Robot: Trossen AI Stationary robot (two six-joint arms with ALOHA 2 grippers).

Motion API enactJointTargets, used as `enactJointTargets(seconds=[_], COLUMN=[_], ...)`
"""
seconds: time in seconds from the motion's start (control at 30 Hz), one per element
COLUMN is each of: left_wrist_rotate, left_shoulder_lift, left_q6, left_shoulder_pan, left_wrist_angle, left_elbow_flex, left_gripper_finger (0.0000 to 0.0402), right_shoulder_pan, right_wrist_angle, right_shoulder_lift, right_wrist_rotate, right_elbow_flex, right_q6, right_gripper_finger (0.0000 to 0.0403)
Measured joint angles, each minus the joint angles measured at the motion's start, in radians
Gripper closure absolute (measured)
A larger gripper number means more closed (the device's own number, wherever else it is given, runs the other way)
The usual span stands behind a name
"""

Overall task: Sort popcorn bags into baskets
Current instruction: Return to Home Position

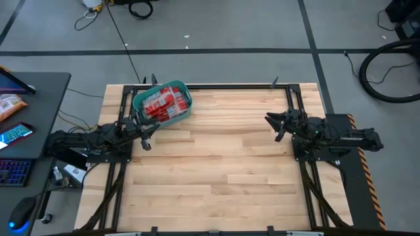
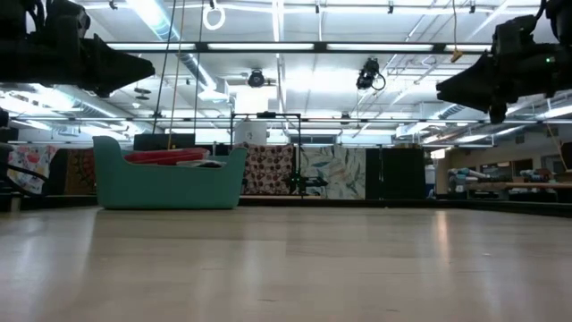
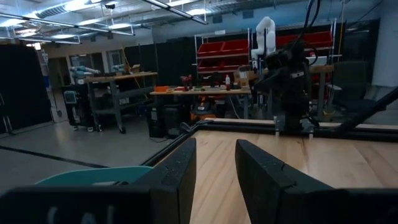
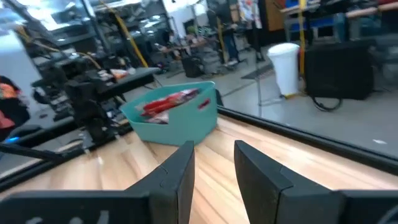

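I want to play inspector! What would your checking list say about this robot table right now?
Surface: wooden table, bare across its middle and near side.
Job's things: teal tub at the far left corner; red popcorn bags lie inside it, none seen outside.
Clutter: nothing seen on the table.
Grippers: left gripper raised over the left edge beside the tub, fingers apart, holding nothing; right gripper raised over the right edge, fingers apart, holding nothing.
Cables: black cable coil on the floor beyond the table.
Surroundings: side desk on the left with a keyboard, a phone and an orange snack packet; no person seen.
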Motion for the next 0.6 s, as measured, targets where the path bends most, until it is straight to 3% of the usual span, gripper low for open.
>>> enactJointTargets(seconds=[0.13, 0.5, 0.6], left_wrist_rotate=[0.000, 0.000, 0.000], left_shoulder_lift=[0.000, 0.000, 0.000], left_q6=[0.000, 0.000, 0.000], left_shoulder_pan=[0.000, 0.000, 0.000], left_wrist_angle=[-0.002, -0.003, -0.006], left_elbow_flex=[0.000, 0.000, 0.000], left_gripper_finger=[0.0285, 0.0285, 0.0285], right_shoulder_pan=[0.000, 0.000, 0.000], right_wrist_angle=[-0.002, 0.089, 0.090], right_shoulder_lift=[-0.031, -0.049, -0.049], right_wrist_rotate=[0.042, 0.013, 0.057], right_elbow_flex=[-0.028, -0.077, -0.077], right_q6=[0.014, -0.012, 0.000], right_gripper_finger=[0.0284, 0.0284, 0.0284])
